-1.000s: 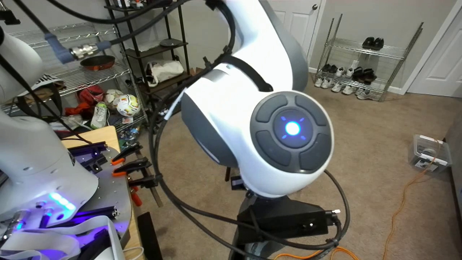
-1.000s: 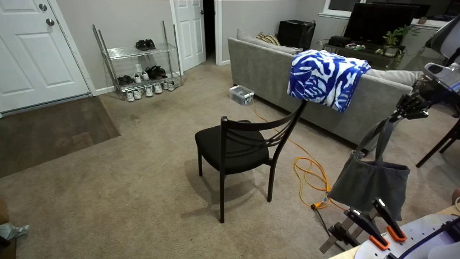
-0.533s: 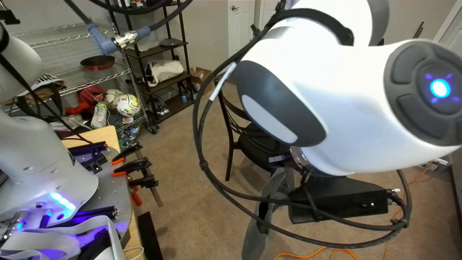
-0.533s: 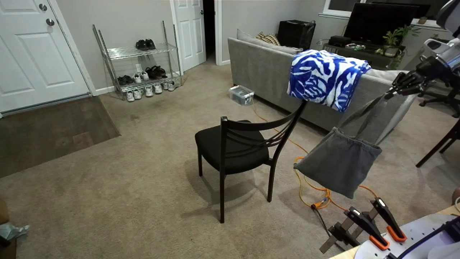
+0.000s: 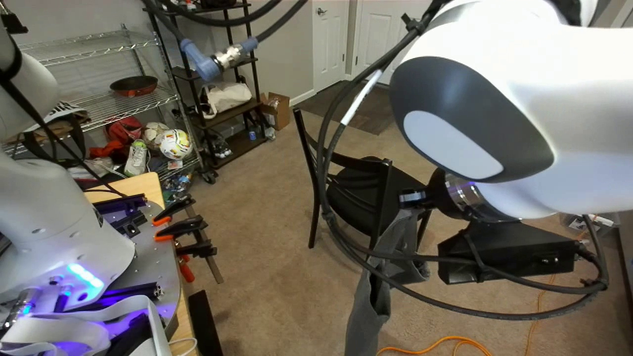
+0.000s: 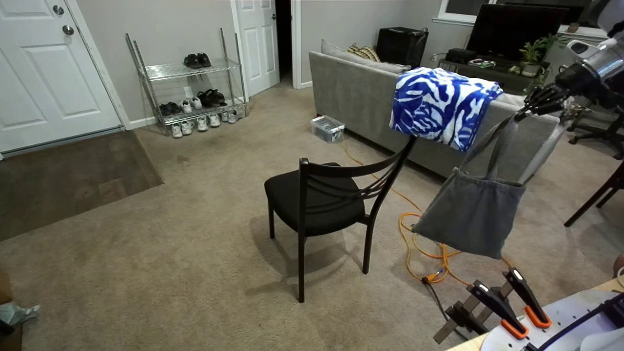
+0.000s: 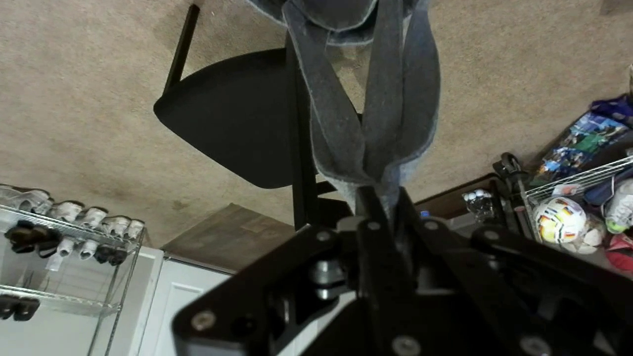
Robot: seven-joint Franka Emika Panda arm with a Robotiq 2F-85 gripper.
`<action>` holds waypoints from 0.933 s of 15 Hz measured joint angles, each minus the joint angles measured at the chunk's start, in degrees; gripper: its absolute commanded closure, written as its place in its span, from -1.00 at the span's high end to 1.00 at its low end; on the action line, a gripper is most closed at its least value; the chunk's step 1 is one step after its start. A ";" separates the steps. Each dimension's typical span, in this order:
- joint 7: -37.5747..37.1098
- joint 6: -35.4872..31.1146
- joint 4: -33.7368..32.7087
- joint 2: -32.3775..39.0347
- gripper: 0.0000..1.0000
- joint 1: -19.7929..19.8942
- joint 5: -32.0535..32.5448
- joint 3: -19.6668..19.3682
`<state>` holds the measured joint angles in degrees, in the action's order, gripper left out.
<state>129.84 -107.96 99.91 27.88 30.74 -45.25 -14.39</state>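
Bag (image 6: pixel 470 214): suspended by its straps (image 7: pixel 385 94) from the jaws, off the carpet (image 6: pixel 195 253), to one side of the chair (image 6: pixel 326 222). In an exterior view carpet shows between bag and chair, so no contact is noted there. In the wrist view the straps overlap the chair back; the depth between them cannot be told.

Jaws: narrow, pinching the straps together where they converge.

Change: over the last second the jaws travel toward the chair and sit higher in an exterior view, with the bag following. Half a second ago the bag leans steeply; at present the lean is milder, its lower corner on the chair side riding above the opposite one. The arm (image 5: pixel 524 123), which a second ago covers nearly all of the chair in an exterior view, now stands aside and leaves most of it in sight.

Assessment: the work stands at the carrying stage, with nothing released. The hold appears secure. The easing lean suggests a swing that is dying down but not finished, so the bag's resting line beneath the jaws is not yet established. The cord (image 6: pixel 433 278) lies on the carpet near the bag; whether directly below it cannot be told.
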 measured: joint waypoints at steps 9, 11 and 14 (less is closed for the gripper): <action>-6.10 1.08 -7.56 2.50 -0.96 -1.76 0.71 2.11; -7.82 0.15 -7.64 3.16 -0.96 -3.19 1.52 2.46; -11.11 -1.50 -8.40 5.30 -0.96 -4.86 3.31 3.16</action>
<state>118.73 -109.46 91.51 33.18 25.89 -41.95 -11.23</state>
